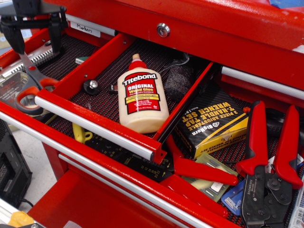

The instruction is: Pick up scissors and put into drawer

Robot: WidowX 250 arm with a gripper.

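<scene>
The scissors (31,74) lie at the far left on dark mesh, left of the drawer. Their silver blades point up and away, and their grey and orange-red loop handles (27,96) are nearest me. My gripper (36,39) hangs over the blade tips, open and empty, with one dark finger (16,38) left of the blades and the other (56,34) to the right. The drawer (93,63) is the narrow red one with the short silver bar handle (95,127). It stands open with a dark mesh liner.
A Titebond glue bottle (142,97), a small black knob (92,86) and a dark roller (179,80) lie in the narrow drawer. A tap wrench set box (213,121) and big red crimping pliers (269,161) lie to the right. A knurled silver tool (37,58) lies behind the scissors.
</scene>
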